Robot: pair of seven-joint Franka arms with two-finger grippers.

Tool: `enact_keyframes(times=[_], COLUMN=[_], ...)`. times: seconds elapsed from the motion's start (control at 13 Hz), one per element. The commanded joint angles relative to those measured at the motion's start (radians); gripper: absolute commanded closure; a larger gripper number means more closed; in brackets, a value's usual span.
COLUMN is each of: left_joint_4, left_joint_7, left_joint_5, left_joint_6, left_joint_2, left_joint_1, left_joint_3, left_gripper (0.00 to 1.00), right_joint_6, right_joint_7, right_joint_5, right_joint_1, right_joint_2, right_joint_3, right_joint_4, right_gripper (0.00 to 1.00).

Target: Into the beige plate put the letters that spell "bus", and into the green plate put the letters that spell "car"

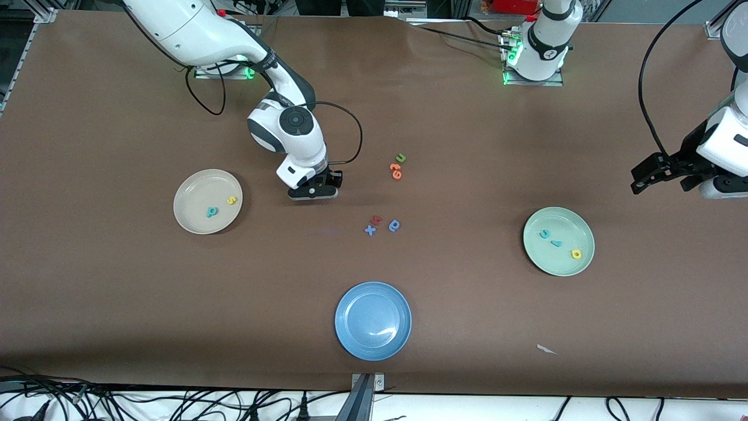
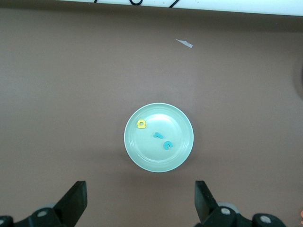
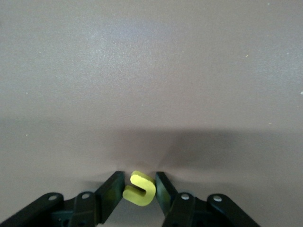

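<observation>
In the right wrist view a yellow u [image 3: 140, 189] sits between the fingers of my right gripper [image 3: 138, 184], which is closing on it low at the brown table. In the front view that gripper [image 1: 315, 191] is beside the beige plate [image 1: 196, 196], which holds a teal b [image 1: 212, 211] and a yellow s [image 1: 232, 200]. The green plate [image 1: 549, 258] holds a teal c [image 1: 544, 234], a teal r [image 1: 557, 243] and a yellow a [image 1: 576, 254]. My left gripper [image 1: 647, 176] waits open in the air at the left arm's end. Its wrist view shows the green plate [image 2: 161, 160] below the open left gripper [image 2: 140, 203].
A blue plate [image 1: 373, 320] lies near the front edge. Loose letters lie mid-table: a green u [image 1: 400, 158], orange letters [image 1: 396, 171], a red letter [image 1: 377, 220], a blue x [image 1: 370, 230] and a darker blue round letter [image 1: 394, 225]. A white scrap [image 1: 546, 349] lies nearer the camera than the green plate.
</observation>
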Motion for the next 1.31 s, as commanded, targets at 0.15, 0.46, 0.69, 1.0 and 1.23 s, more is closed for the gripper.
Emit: enact_keyframes(times=[0.15,0.46,0.69,1.0,1.23], left_joint_4=[0.030,0.030,0.030,0.030,0.030], left_joint_7=[0.002,0.002,0.003,0.002,0.002], left_joint_5=[-0.024,-0.024,-0.024,-0.024,-0.024], left_joint_6=[-0.018,-0.020,-0.020,-0.020,-0.020], left_joint_2=[0.001,0.002,0.007,0.009,0.009], left_joint_1=[0.001,0.001,-0.002,-0.006,-0.005], left_joint_3=[0.007,0.006,0.006,0.006,0.006], left_gripper=[0.00,0.00,0.00,0.00,0.00], right_joint_6=[0.009,-0.112,-0.178,-0.188,-0.220], right_joint_7=[0.011,-0.085,-0.244,-0.560,-0.709], right_joint_5=[-0.026,-0.008,0.058,0.061,0.064], right_joint_1=[0.011,-0.044,-0.098,-0.265,-0.366], right_joint_2=[0.012,-0.114,-0.204,-0.352,-0.381], right_joint_3=[-0.028,-0.024,-0.024,-0.023,-0.023], right_joint_4=[0.008,-0.015,-0.050,-0.189,-0.214], right_gripper=[0.83,0.83,0.83,0.83,0.81])
